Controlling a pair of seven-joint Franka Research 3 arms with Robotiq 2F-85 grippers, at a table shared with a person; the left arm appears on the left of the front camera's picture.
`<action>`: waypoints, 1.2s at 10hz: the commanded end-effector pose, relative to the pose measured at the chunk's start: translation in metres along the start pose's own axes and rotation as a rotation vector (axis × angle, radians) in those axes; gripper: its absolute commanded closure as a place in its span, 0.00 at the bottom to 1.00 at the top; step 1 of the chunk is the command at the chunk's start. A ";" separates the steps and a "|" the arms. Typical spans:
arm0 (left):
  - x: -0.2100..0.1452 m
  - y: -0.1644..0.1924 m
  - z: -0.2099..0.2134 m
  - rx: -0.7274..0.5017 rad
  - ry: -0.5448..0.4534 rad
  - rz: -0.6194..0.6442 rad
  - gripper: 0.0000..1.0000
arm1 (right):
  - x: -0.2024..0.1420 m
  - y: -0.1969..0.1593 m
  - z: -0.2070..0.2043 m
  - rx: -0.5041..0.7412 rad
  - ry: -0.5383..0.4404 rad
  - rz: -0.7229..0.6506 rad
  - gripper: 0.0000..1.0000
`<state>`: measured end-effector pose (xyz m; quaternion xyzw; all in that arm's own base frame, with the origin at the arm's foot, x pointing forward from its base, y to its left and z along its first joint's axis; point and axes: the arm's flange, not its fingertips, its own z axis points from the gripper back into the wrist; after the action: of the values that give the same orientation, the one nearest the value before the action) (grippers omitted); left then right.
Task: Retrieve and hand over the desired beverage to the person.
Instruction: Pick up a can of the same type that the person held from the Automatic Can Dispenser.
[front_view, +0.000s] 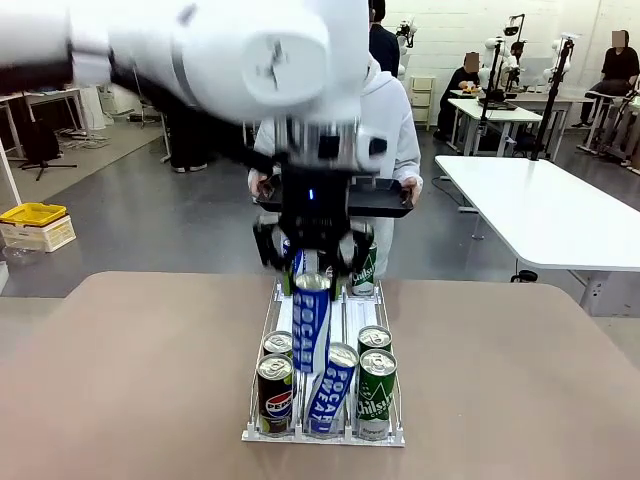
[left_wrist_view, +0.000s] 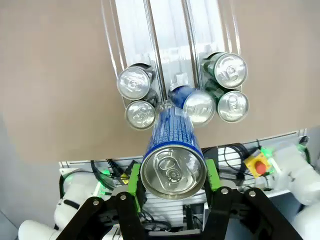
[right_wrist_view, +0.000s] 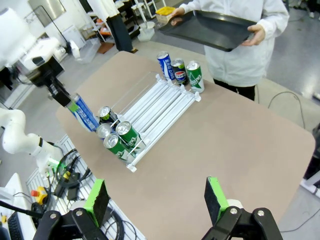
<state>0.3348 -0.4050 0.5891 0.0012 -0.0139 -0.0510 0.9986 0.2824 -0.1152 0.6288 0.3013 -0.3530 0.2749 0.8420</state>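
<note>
My left gripper (front_view: 312, 272) is shut on the top end of a blue Pocari Sweat can (front_view: 311, 325), which hangs above the middle lane of the wire can rack (front_view: 322, 438). In the left wrist view the blue can (left_wrist_view: 172, 150) sits between the green pads (left_wrist_view: 134, 181), over the rack's front cans. The person (front_view: 392, 120), in a white hooded jacket, stands at the far side and holds a black tray (front_view: 385, 198) with both hands. My right gripper (right_wrist_view: 157, 200) is open and high above the near table corner, far from the rack (right_wrist_view: 160, 105).
At the rack's front stand two Pepsi cans (front_view: 275, 392), a blue can (front_view: 333, 388) and two green cans (front_view: 376, 392). At the far end stand three more cans (right_wrist_view: 180, 72). Bare brown tabletop (front_view: 130, 380) lies on both sides of the rack.
</note>
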 end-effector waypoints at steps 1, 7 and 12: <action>0.025 -0.004 0.042 -0.013 -0.028 0.009 0.46 | 0.001 -0.001 0.000 0.029 -0.024 0.012 0.00; 0.116 -0.003 0.092 0.022 -0.168 0.133 0.46 | 0.001 -0.001 0.000 0.029 -0.024 0.012 0.00; 0.117 0.009 0.075 0.008 -0.153 0.122 0.46 | 0.001 -0.001 0.000 0.029 -0.024 0.012 0.00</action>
<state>0.4560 -0.4108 0.6624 -0.0007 -0.0874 0.0108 0.9961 0.2823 -0.1153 0.6289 0.3012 -0.3531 0.2748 0.8420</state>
